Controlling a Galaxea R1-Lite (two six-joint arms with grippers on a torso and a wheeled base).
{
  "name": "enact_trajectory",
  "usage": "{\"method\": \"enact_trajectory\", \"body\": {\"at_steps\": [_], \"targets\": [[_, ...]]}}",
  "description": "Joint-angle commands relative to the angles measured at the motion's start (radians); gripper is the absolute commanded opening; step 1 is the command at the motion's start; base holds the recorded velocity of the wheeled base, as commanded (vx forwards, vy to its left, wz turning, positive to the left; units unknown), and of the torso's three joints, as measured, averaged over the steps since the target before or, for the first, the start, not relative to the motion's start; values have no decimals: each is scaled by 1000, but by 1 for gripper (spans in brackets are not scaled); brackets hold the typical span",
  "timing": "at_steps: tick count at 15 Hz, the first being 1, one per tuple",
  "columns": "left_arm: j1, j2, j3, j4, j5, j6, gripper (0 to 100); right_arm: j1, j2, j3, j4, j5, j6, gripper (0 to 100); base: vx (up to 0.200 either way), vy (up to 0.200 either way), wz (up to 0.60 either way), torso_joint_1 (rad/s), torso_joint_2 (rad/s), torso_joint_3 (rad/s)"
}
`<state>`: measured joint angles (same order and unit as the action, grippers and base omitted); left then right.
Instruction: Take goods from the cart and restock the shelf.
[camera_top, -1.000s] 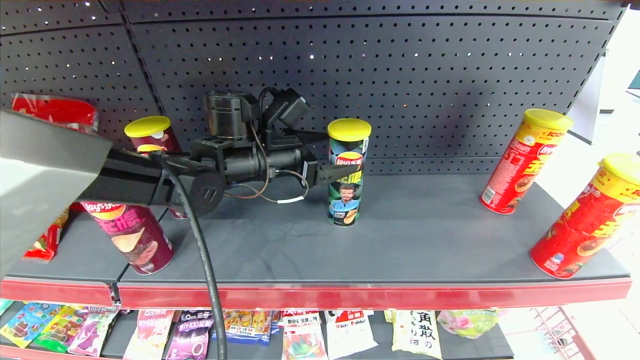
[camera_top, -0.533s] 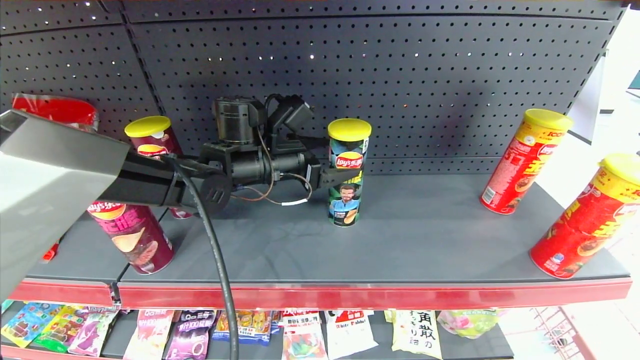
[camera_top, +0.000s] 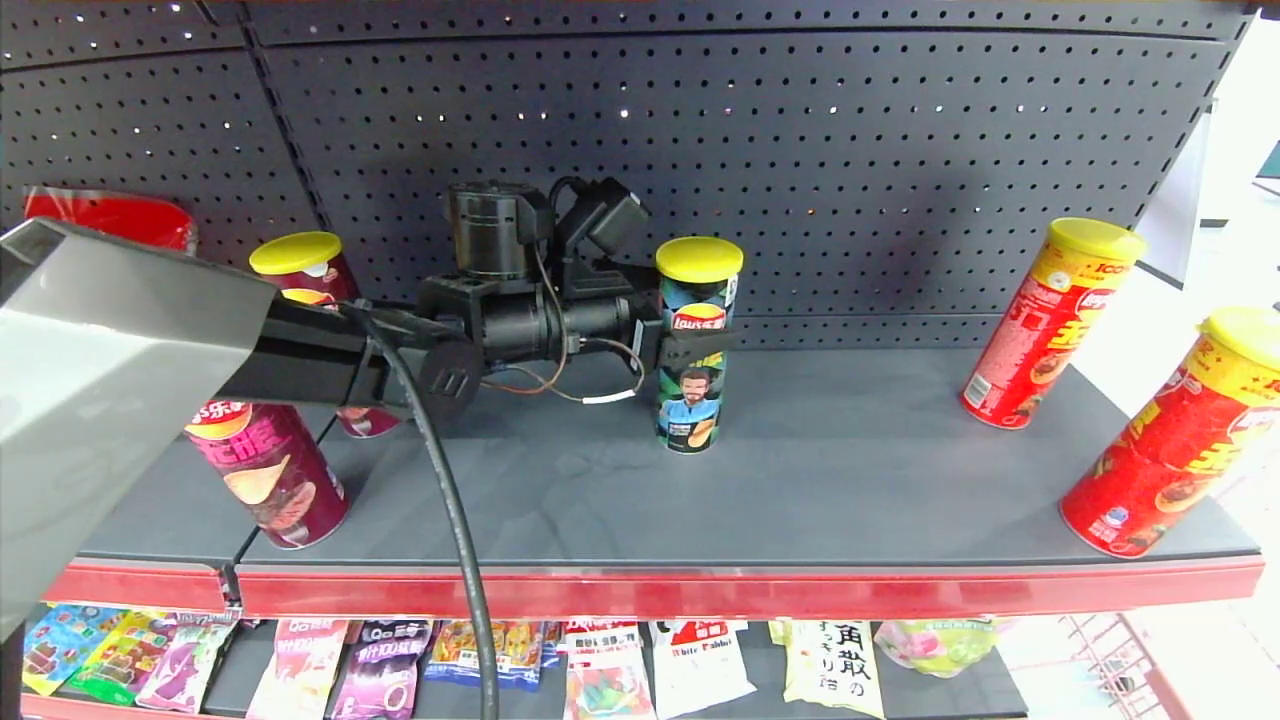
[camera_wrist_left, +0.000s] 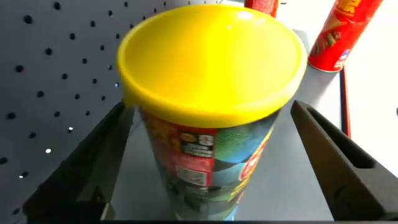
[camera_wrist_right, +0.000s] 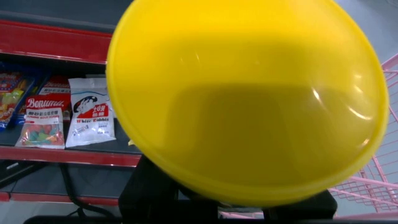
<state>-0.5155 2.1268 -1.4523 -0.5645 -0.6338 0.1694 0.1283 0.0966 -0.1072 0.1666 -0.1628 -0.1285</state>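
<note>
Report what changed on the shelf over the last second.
The left gripper slid right and slightly up, its open fingers reaching farther around the blue can. The can stands where it was; the maroon cans and red cans stayed put.

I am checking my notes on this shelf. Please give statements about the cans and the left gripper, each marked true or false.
The middle can stands upright on the shelf. True.
Its lid is red. False: the lid is yellow.
The fingers of the left gripper are on either side of the middle can. True.
The front maroon can stands to the right of the middle can. False: it is to its left.
</note>
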Motion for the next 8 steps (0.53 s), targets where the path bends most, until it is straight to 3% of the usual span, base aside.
{"method": "enact_trajectory", "body": {"at_steps": [1, 6, 8], "targets": [[-1, 2, -3, -2, -1, 1, 0, 1, 2, 0, -1, 0, 0, 0, 0, 0, 0, 0, 0, 0], [0, -7, 26, -5, 11, -1, 0, 1, 2, 0, -1, 0, 1, 0, 0, 0, 0, 0, 0, 0], [0, -84, 109, -3, 9, -19, 0, 1, 2, 0, -1, 0, 1, 0, 0, 0, 0, 0, 0, 0]]}}
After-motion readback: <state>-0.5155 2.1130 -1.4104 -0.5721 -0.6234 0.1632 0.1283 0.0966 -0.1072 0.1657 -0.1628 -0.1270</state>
